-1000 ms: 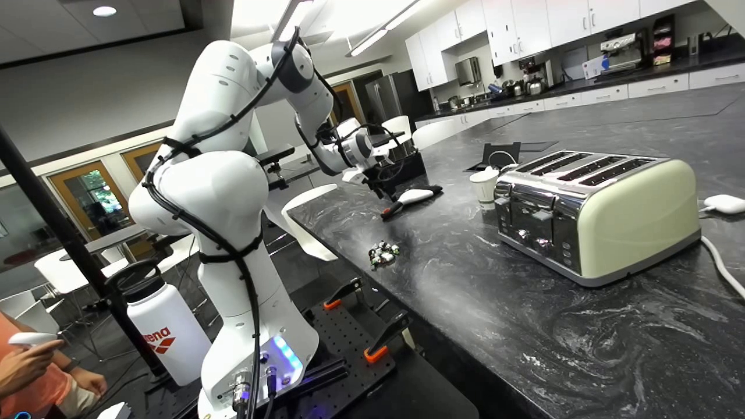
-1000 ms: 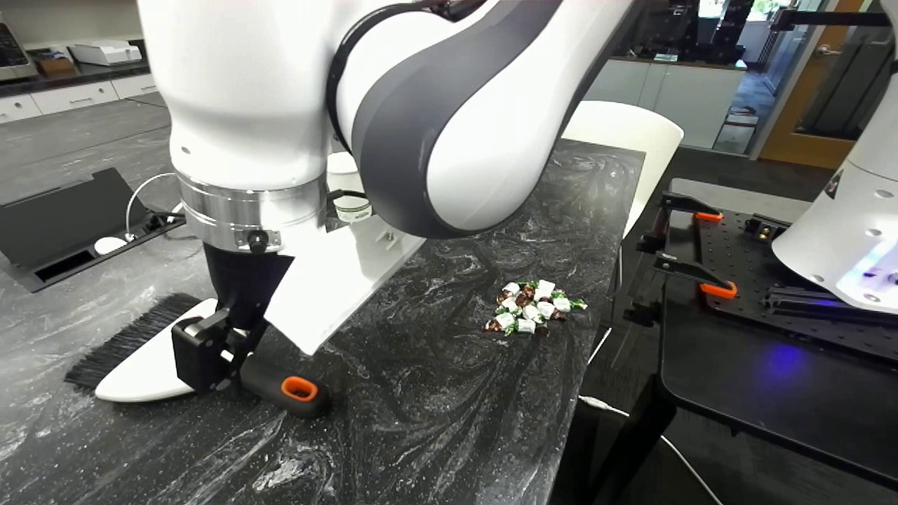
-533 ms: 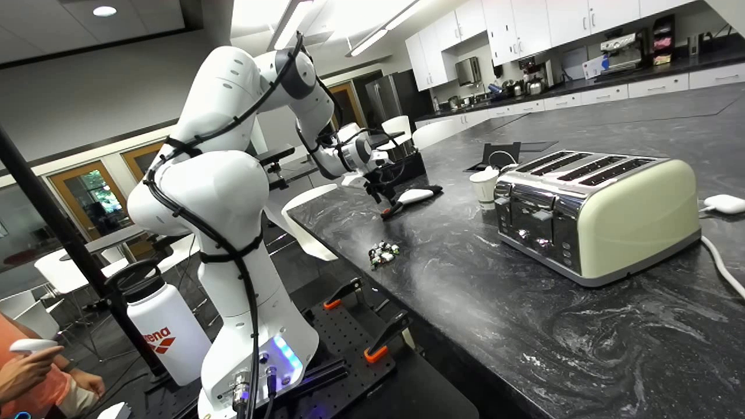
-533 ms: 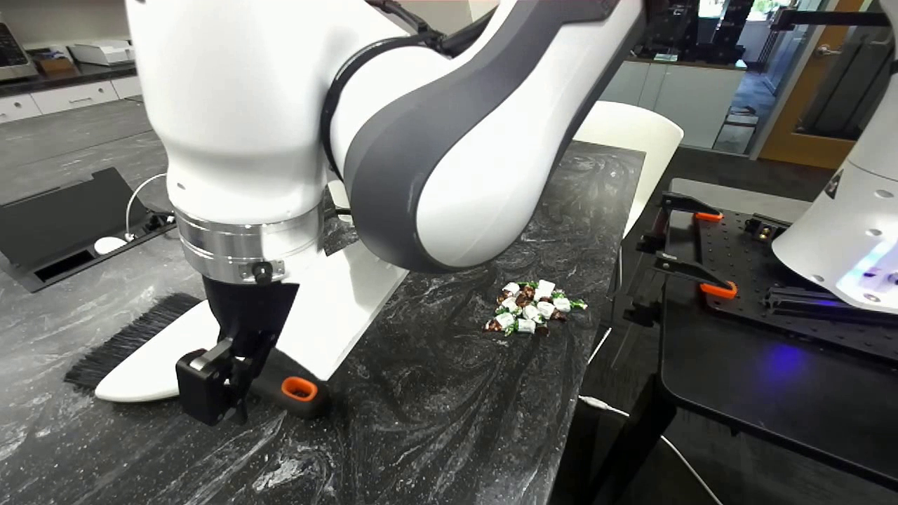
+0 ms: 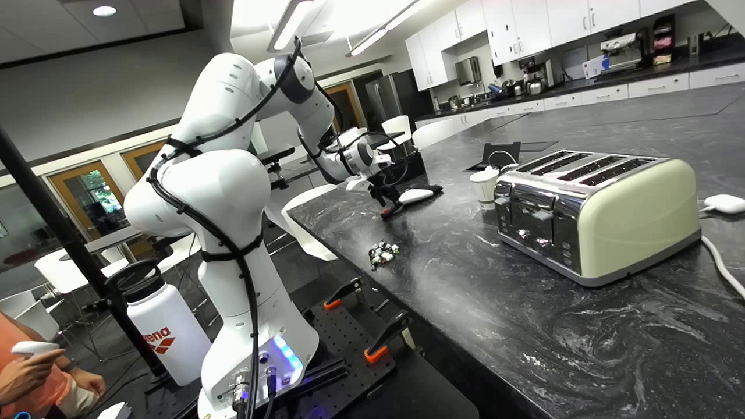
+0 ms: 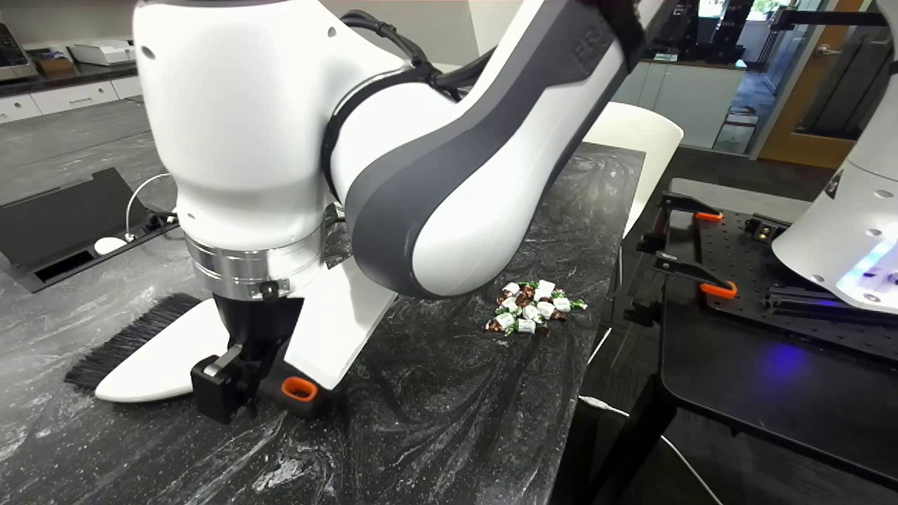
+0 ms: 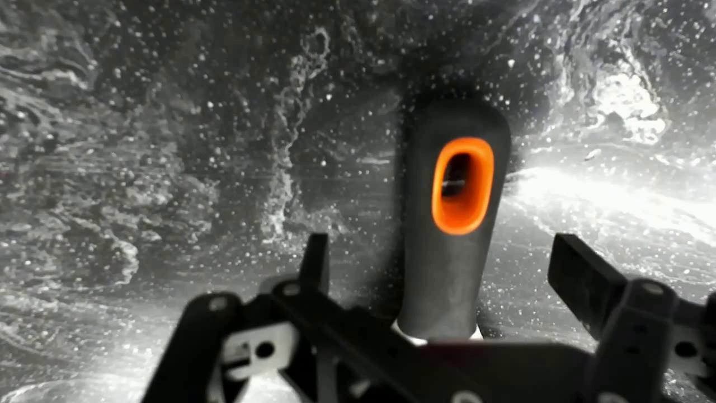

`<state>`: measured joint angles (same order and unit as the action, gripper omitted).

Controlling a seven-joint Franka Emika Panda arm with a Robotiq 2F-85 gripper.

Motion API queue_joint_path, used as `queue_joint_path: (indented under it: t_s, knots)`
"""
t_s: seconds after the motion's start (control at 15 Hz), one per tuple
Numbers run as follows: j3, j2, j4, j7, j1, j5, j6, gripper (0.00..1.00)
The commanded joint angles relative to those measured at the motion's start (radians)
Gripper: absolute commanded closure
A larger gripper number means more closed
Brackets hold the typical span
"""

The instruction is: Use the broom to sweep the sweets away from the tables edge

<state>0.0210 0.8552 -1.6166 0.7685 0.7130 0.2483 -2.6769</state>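
Two fingers [image 7: 584, 282] of the pincer [image 7: 442, 244] stand wide apart, one on each side of the handle [image 7: 447, 274] of the broom [image 6: 161, 361] on the table [image 6: 449, 421], and the sweets [image 6: 527, 308] sit near the table's edge.

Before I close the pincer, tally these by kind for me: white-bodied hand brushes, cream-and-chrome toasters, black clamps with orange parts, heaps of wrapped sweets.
White-bodied hand brush with black bristles: 1
Cream-and-chrome toaster: 1
Black clamps with orange parts: 2
Heap of wrapped sweets: 1 (pieces overlap, so not counted singly)
Total: 5
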Motion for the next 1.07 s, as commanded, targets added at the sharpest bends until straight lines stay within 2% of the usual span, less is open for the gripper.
queue_joint_path:
  t_s: [0.0,0.6,0.67,0.73,0.8,1.0]
  knots:
    - [0.023,0.014,0.026,-0.008,0.019,-0.028,0.011,0.0]
    - [0.027,0.026,0.036,-0.012,0.016,-0.032,0.01,0.0]
    - [0.021,0.029,0.038,-0.017,0.013,-0.036,0.012,0.25]
    - [0.02,0.032,0.04,-0.018,0.013,-0.038,0.013,0.27]
    - [0.018,0.036,0.042,-0.02,0.012,-0.04,0.013,0.34]
    - [0.013,0.049,0.05,-0.024,0.011,-0.052,0.014,0.59]
